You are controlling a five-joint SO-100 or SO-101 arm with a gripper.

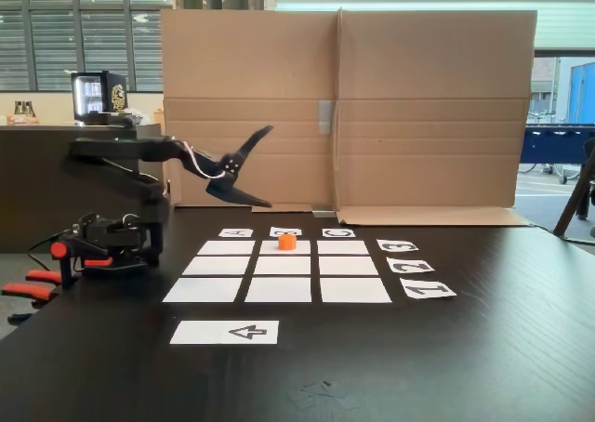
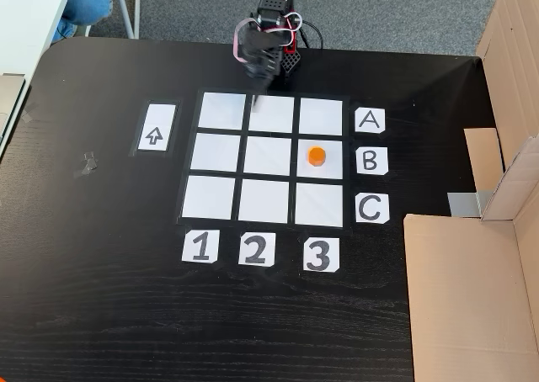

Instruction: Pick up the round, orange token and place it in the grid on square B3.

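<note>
Cardboard wall [image 1: 372, 115], arrow strip [image 2: 160, 128], token [image 2: 316, 156]

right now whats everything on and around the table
token: one, orange, on the white rectangle of row B, column 3
grid: nine white paper rectangles, three by three, mid-table
letter cards: three, white, A B C, along one grid edge
number cards: three, white, 1 2 3, along another edge
arrow strip: one, white with black arrow, opposite the letter cards
cardboard: brown screen behind the letter cards
table: one, black
clamp handles: red-orange, beside the arm base
gripper: black, jaws open, raised above the table, empty
</note>
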